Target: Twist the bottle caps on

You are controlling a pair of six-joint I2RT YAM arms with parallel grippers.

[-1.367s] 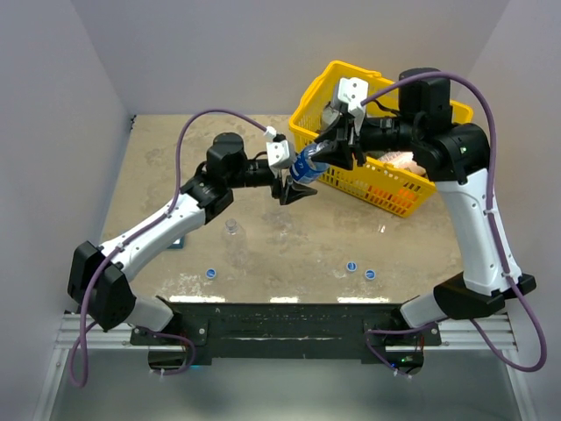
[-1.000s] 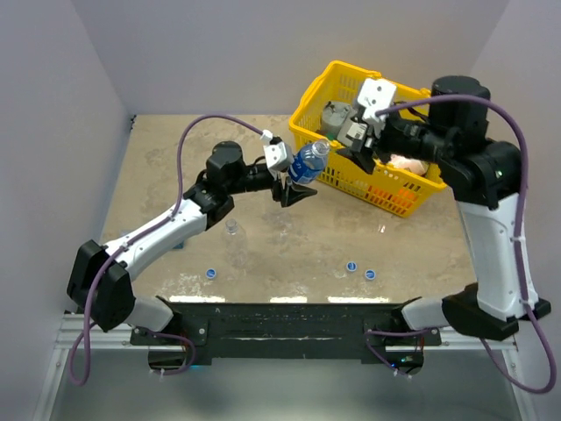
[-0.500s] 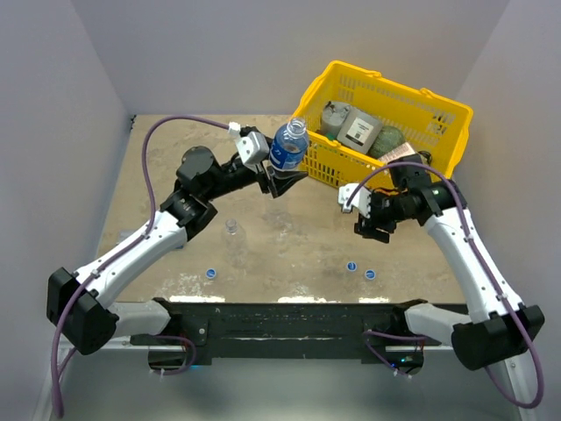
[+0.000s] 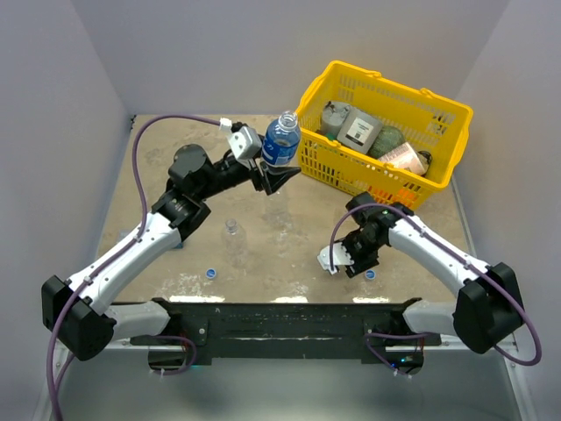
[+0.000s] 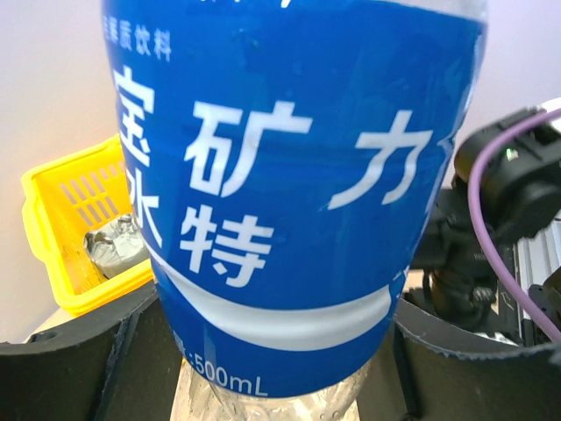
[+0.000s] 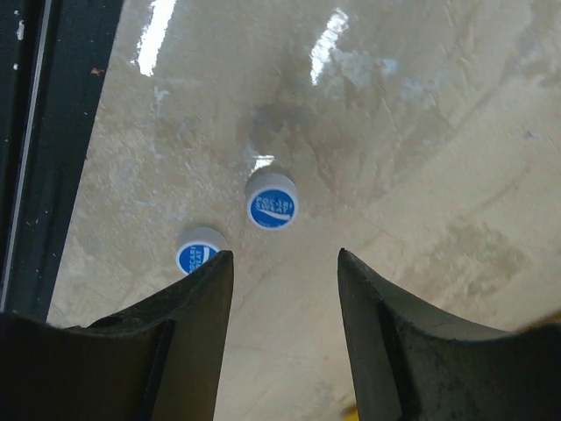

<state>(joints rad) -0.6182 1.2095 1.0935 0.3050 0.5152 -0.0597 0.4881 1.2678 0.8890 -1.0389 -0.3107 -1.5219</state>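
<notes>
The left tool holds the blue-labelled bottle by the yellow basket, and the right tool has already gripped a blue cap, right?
Not quite. The right tool has gripped nothing: the right wrist view shows its jaws open over the table, two blue caps lying loose ahead of them. The left tool does hold the blue-labelled bottle by the yellow basket.

Lab test cell; plain grey walls (image 4: 219, 53) enclose the tabletop (image 4: 298, 237)
</notes>
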